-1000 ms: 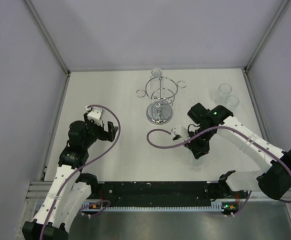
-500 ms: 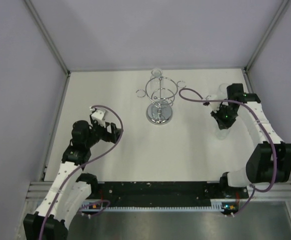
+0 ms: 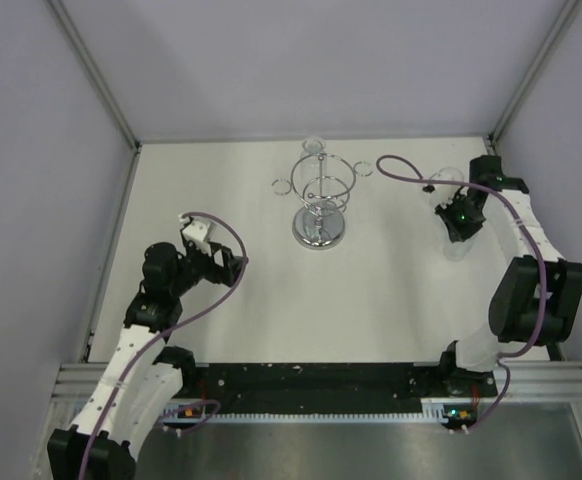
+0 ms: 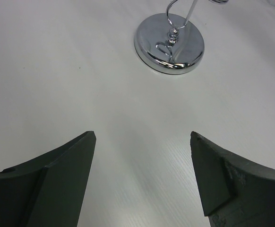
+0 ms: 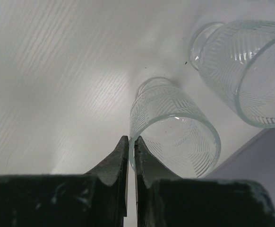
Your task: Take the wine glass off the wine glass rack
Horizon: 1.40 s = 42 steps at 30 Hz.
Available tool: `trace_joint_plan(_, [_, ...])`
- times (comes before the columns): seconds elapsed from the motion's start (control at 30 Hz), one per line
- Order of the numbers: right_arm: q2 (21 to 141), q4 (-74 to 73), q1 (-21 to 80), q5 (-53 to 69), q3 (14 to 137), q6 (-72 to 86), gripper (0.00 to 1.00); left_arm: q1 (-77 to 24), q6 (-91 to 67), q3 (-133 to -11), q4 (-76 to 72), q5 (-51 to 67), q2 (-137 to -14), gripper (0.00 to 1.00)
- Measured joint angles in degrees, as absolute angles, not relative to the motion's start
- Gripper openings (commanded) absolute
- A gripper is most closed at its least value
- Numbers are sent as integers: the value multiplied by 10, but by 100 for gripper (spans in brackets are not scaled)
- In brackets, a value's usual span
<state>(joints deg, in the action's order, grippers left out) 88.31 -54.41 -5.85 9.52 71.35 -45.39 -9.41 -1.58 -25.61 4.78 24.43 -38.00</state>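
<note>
Approach: I should raise the left gripper (image 4: pixel 142 137), jaws apart, over the rack (image 4: pixel 169 43) toward the glass (image 3: pixel 313 145); right gripper (image 5: pixel 131 139) closed on a tumbler.

- The wine glass rack (image 4: pixel 169 42) was polished chrome metal, its round base mirror-bright and its wire smooth
- The table (image 4: pixel 57 71) was matt white with a fine, straight grain
- The near tumbler (image 5: pixel 175 132) and the far tumbler (image 5: pixel 244 66) were clear glass, ribbed with fine swirling lines
- The left hand (image 4: pixel 143 137) and the right hand (image 5: pixel 131 139) were matt black plastic, faintly scuffed
- The cable (image 3: pixel 221 240) had a smooth purple sheath
</note>
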Motion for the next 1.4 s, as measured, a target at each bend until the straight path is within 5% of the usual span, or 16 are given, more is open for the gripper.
trace_joint_plan(0.07, [892, -535, -68, 96, 721, -449, 4, -94, -16, -256, 47, 251, -380, 86])
trace_joint_plan(0.37, [902, -544, -73, 126, 741, -418, 49, -94, -7, -256, 48, 286, -381, 86])
trace_joint_plan(0.77, [902, -637, -72, 233, 881, -336, 77, -98, 97, -374, 91, 331, -423, 86])
trace_joint_plan(1.17, [918, -640, 93, 256, 1052, -281, 75, -101, 60, -618, 26, 227, -628, 83])
trace_joint_plan(1.4, [1025, -628, 105, 224, 1113, -271, 74, -116, 57, -719, 2, 194, -798, 81])
